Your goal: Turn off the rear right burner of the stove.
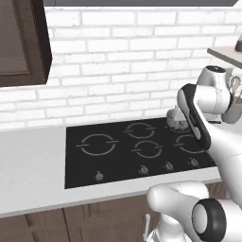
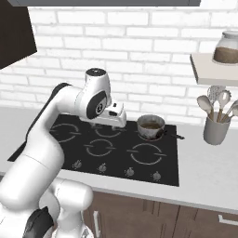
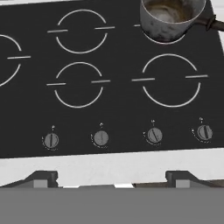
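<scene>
Hovering my released hand (image 3: pixel 112 181) above five look-alike knobs (image 3: pixel 154 135), I risk turning the wrong one, leaving the rear right burner (image 3: pixel 164 40) on.

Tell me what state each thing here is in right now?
Pot: upright on the rear right burner, brownish contents inside.
Knobs: five in a row along the stove front edge, untouched; their pointers stand at differing angles.
Gripper: open, empty, hovering above the stove's front edge.
Jar: lidded, on the shelf.
Utensil holder: upright on the counter, spoons standing in it.
</scene>
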